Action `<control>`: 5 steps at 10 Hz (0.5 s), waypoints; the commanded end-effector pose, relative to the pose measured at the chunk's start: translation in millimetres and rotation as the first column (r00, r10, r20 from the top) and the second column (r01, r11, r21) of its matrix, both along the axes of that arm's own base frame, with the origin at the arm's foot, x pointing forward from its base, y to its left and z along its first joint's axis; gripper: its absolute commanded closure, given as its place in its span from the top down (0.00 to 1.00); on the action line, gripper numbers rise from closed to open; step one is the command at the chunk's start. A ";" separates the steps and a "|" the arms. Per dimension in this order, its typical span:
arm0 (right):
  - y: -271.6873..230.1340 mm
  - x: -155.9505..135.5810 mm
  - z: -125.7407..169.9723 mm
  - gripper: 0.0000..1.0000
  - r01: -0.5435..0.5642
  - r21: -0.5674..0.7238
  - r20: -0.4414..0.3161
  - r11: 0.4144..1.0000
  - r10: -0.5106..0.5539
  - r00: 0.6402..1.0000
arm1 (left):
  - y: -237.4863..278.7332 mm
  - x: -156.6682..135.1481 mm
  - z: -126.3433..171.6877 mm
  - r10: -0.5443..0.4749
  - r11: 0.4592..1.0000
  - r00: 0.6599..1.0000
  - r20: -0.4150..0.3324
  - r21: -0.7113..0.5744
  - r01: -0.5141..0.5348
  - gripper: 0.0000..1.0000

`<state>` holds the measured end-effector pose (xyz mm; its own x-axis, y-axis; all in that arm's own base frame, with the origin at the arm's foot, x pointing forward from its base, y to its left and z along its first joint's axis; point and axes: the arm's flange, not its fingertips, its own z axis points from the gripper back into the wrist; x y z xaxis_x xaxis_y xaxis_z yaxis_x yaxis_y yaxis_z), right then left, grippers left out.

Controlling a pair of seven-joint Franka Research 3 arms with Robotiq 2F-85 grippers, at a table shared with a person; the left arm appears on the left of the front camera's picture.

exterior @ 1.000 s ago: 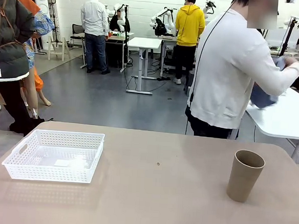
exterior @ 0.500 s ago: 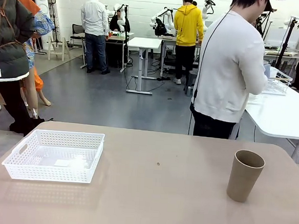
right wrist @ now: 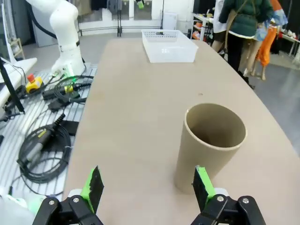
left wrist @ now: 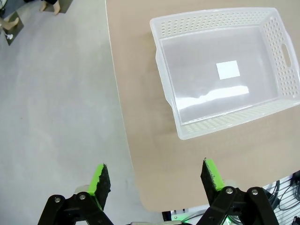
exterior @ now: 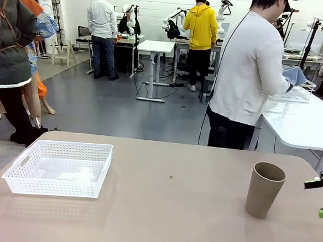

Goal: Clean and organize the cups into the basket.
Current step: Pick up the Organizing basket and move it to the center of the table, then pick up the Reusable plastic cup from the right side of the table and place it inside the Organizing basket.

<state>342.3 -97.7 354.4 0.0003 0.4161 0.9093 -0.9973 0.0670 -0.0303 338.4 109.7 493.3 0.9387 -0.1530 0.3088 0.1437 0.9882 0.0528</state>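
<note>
Table [right wrist: 131, 93]: brown cup [right wrist: 211, 145] upright, long axis vertical, mouth up, just ahead of right gripper [right wrist: 147, 182], spread wide, empty.

**Around the tan table**

The tan table [exterior: 165, 221] has a small dark speck [exterior: 170, 177] near its middle. Beyond its far edge, a person in a white sweatshirt [exterior: 248, 71] faces a white table [exterior: 305, 123] at the right. This person has a blue cloth [exterior: 295, 75] above a wire mesh basket [exterior: 293, 94] that stands on it. Farther back on the grey floor [exterior: 107, 106], a person in a white shirt [exterior: 102, 20] and one in a yellow hoodie [exterior: 201, 27] stand with their backs turned beside a white desk [exterior: 154, 46]. Black cables [right wrist: 44, 138] lie coiled just off the tan table's edge.
</note>
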 end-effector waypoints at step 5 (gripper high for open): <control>16.2 54.6 -52.5 1.00 -0.084 -0.031 0.053 0.996 0.086 0.995 | -0.9 -3.7 0.5 0.002 1.000 1.000 -0.002 -0.019 -0.002 1.00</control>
<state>386.3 -87.3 309.4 -0.0535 0.4337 0.8995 -0.9985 -0.0122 -0.0535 336.8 110.9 494.8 0.9380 -0.1498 0.3126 0.1415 0.9887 0.0491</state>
